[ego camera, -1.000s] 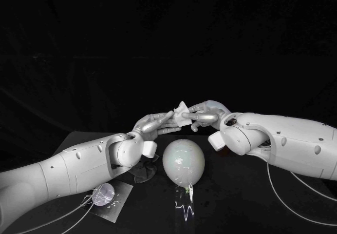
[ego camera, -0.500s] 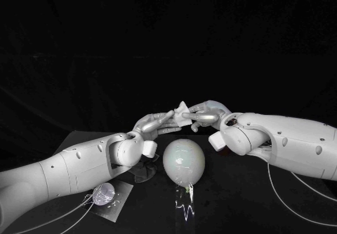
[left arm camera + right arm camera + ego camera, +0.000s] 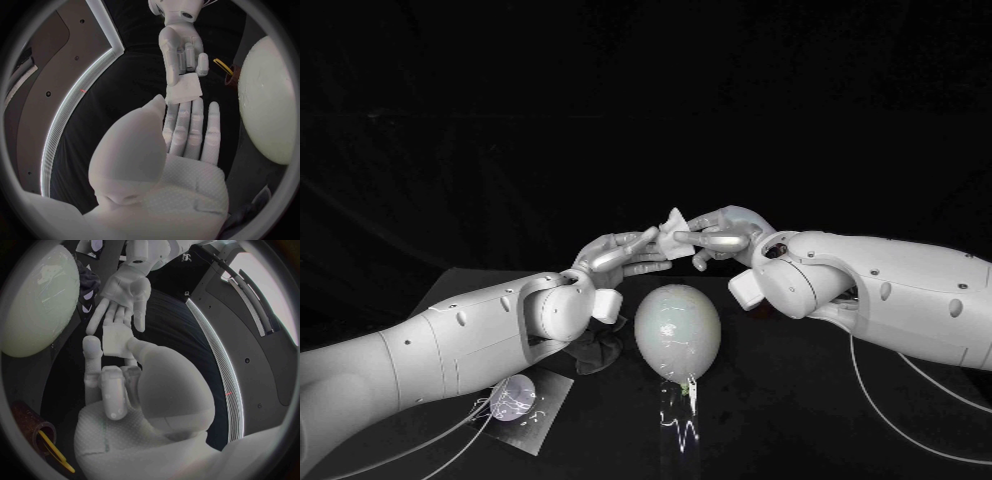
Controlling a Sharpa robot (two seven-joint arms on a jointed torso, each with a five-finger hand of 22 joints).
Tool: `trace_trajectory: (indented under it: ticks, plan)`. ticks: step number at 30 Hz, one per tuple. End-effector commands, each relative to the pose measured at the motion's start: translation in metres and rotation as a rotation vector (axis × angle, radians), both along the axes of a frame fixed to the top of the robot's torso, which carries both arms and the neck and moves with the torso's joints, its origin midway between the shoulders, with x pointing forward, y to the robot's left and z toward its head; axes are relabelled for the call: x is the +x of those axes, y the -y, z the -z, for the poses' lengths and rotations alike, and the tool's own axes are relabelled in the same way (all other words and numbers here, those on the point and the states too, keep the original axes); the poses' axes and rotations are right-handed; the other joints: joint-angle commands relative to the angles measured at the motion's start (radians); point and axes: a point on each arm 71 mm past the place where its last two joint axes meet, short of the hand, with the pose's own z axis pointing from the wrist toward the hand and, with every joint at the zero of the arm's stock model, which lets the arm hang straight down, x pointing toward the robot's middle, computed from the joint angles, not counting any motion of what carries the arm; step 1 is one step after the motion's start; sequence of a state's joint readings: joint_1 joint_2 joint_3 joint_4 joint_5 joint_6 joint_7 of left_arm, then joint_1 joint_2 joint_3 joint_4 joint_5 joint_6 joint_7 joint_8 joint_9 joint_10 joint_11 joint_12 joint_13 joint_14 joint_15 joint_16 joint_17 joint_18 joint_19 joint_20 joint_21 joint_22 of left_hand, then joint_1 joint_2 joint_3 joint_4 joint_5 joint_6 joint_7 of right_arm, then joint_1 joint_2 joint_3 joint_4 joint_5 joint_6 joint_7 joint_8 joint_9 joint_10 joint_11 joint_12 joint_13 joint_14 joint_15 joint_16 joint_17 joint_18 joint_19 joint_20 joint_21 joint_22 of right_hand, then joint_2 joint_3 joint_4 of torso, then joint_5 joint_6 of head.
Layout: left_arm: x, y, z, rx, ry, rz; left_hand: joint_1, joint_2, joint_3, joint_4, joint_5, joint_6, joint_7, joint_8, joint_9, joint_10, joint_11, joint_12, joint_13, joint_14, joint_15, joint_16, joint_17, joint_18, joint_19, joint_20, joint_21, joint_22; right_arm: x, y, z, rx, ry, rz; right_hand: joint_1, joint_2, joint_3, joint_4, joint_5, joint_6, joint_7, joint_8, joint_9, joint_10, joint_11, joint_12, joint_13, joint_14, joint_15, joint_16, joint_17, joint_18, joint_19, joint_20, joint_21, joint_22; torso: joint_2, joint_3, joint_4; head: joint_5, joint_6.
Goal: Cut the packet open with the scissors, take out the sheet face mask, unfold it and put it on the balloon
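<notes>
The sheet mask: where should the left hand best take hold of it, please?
On the sheet mask, probably the free corner sticking up past the right hand, which pinches its other end; the left hand can pinch there from its own side.

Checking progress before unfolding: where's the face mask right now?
Head view, centre: the right hand pinches the mask at the left hand's fingers, above the balloon.

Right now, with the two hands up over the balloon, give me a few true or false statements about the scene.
The right hand pinches the folded mask. True.
The balloon sits on the table between the arms. True.
The mask is draped on the balloon. False: the balloon is bare; the mask is held above it.
The left hand holds scissors. False: the left hand's stretched fingers touch the mask.
</notes>
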State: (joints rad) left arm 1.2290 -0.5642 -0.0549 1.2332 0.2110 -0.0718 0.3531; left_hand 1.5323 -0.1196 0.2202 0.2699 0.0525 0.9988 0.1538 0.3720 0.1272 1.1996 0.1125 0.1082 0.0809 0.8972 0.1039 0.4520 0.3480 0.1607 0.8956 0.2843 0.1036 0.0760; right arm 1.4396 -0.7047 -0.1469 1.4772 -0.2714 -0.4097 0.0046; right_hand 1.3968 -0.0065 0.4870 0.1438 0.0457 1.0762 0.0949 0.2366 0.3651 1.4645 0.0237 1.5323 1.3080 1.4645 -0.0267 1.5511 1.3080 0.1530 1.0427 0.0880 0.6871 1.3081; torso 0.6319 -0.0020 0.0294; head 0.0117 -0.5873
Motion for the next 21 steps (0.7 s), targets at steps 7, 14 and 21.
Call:
trace_trajectory:
  ticks: [7, 14, 21]
  plan:
    - [0.0003, 0.0011, -0.001, 0.024, 0.01, -0.005, 0.055, 0.011, 0.041, -0.024, -0.003, 0.015, 0.0, 0.009, 0.003, 0.013, -0.002, -0.002, -0.002, 0.006, -0.007, 0.008, 0.003, 0.021, 0.016, -0.003, 0.008, 0.003, -0.0008, -0.0009, -0.0005, 0.003, 0.003, -0.01, -0.005, 0.01, 0.006, -0.001, 0.003, 0.004, 0.0, 0.022, 0.015, 0.093, -0.004, 0.004, 0.235, 0.088, -0.004, 0.004, 0.224, 0.013, 0.005, -0.001, 0.004, 0.039, 0.0, -0.0001, 0.0, 0.0, -0.001]
    - [0.0009, 0.0004, -0.0006, 0.034, 0.009, -0.016, 0.057, 0.017, 0.056, -0.023, -0.003, 0.021, -0.002, 0.012, 0.005, 0.02, -0.005, -0.001, -0.002, 0.012, -0.009, 0.01, 0.004, 0.022, 0.023, -0.004, 0.012, 0.004, -0.0008, -0.0006, -0.0003, 0.002, 0.001, -0.01, -0.005, 0.01, 0.006, -0.001, 0.003, 0.004, 0.0, 0.022, 0.015, 0.093, -0.004, 0.004, 0.235, 0.088, -0.004, 0.004, 0.224, 0.013, 0.005, -0.001, 0.004, 0.039, -0.001, -0.0003, -0.0001, -0.001, -0.001]
    - [0.0014, -0.0006, -0.0008, 0.033, 0.013, -0.025, 0.072, 0.063, 0.118, -0.043, -0.004, 0.024, -0.008, 0.028, 0.017, 0.038, -0.011, 0.0, -0.003, 0.028, -0.014, 0.012, 0.003, 0.022, 0.037, -0.012, 0.021, 0.008, -0.0003, 0.0001, 0.0, 0.0, -0.002, -0.009, -0.006, 0.01, 0.007, -0.002, 0.003, 0.004, 0.0, 0.023, 0.015, 0.093, -0.004, 0.002, 0.234, 0.087, -0.004, 0.003, 0.222, 0.013, 0.005, -0.001, 0.003, 0.039, 0.0, 0.0, 0.0002, -0.001, -0.003]
